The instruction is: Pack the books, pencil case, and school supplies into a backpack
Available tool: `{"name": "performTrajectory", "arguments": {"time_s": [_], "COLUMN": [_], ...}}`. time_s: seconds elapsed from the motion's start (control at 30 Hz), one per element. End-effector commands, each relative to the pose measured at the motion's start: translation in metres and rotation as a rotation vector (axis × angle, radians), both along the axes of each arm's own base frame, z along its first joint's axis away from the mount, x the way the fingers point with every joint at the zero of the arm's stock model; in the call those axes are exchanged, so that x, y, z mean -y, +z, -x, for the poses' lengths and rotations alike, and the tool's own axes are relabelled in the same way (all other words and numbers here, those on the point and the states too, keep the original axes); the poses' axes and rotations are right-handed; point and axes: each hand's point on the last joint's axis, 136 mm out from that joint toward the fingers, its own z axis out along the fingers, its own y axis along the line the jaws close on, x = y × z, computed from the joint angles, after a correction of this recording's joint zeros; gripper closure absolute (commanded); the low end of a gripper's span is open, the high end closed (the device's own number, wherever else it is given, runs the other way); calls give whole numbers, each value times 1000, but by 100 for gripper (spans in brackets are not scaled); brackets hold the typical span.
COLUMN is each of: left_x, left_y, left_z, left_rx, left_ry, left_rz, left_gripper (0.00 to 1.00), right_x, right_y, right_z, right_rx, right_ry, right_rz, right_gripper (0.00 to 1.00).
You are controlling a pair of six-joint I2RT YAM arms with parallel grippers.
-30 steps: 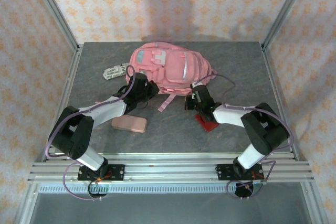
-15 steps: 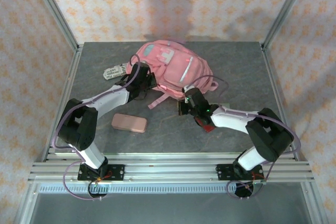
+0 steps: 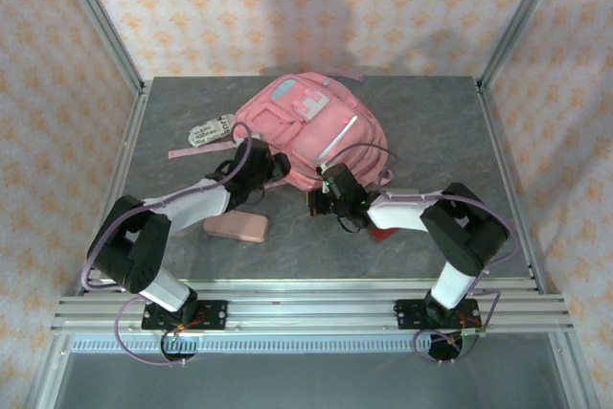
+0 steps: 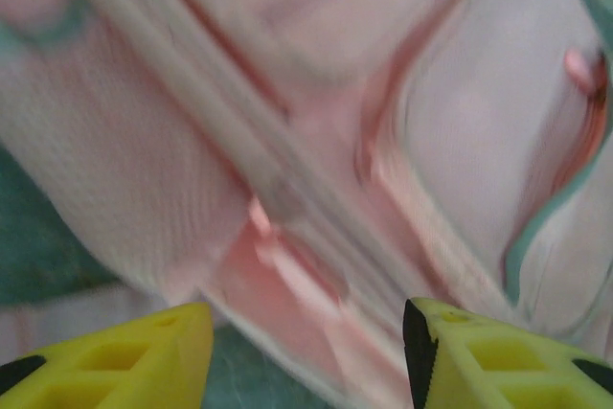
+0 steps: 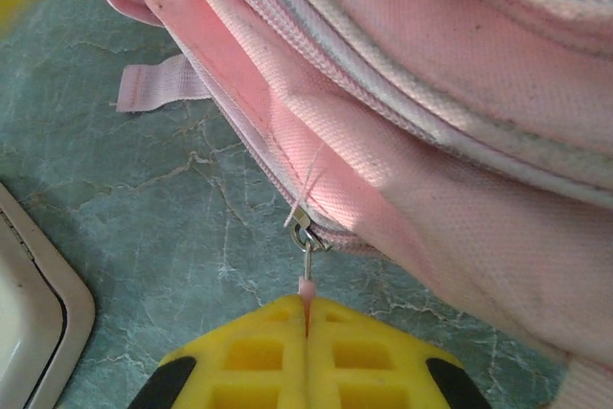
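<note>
The pink backpack [image 3: 308, 126] lies at the middle back of the table. My left gripper [image 3: 268, 166] is at its near left edge. In the left wrist view that gripper [image 4: 306, 361] is open, with blurred pink fabric [image 4: 316, 170] just beyond its yellow fingertips [image 4: 115, 356]. My right gripper [image 3: 326, 200] is at the backpack's near edge, and in the right wrist view it [image 5: 306, 318] is shut on the pink zipper pull [image 5: 306, 286] of the closed zip. A pink pencil case [image 3: 236, 227] lies flat beside the left forearm. A red booklet is partly in view under the right forearm.
A pale patterned pouch [image 3: 211, 129] lies left of the backpack, next to a loose pink strap [image 3: 192, 151]. A pale flat object with a rounded corner [image 5: 29, 304] sits close to the right gripper's left. Metal frame posts stand at the table's corners.
The left gripper has opened and let go of the backpack. The backpack has turned. The right gripper has moved left with the zipper pull.
</note>
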Motion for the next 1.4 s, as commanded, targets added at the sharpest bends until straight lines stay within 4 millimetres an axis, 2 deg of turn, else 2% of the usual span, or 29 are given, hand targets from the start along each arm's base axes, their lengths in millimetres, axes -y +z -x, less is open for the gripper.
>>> {"name": "performTrajectory", "arguments": {"time_s": [0.0,0.13,0.27,0.43,0.5,0.57,0.63,0.67,0.97,1.17,1.23,1.37], "left_x": [19,37,40,40,40,43,48,51,61,66,67,69], "left_y": [-2,-17,-31,-41,-44,-46,-48,-48,-50,-52,-51,-49], "left_z": [2,-2,-9,-13,-16,-19,-22,-23,-12,-7,-7,-7], "left_rx": [15,-20,-37,-36,-31,-31,-40,-47,-72,-83,-81,-80], "left_ry": [9,-1,35,67,75,71,58,47,-1,-17,-18,-24], "left_rz": [110,107,122,148,151,159,166,169,230,273,279,292], "left_gripper": [43,41,37,37,47,75,96,100,100,100,100,100], "right_x": [-16,-14,-15,-16,-16,-15,-14,-13,-3,-2,-1,3], "right_y": [13,13,15,15,13,9,4,1,-28,-31,-31,-36], "right_z": [1,1,2,3,3,3,3,3,-5,-13,-15,-20], "right_rx": [2,2,0,1,-3,-10,-17,-22,-57,-54,-47,-46], "right_ry": [32,28,27,31,33,34,31,25,-43,-87,-104,-140], "right_rz": [-56,-54,-61,-64,-60,-53,-44,-37,50,56,58,85], "right_gripper": [100,100,100,100,100,100,100,100,100,75,71,71]}}
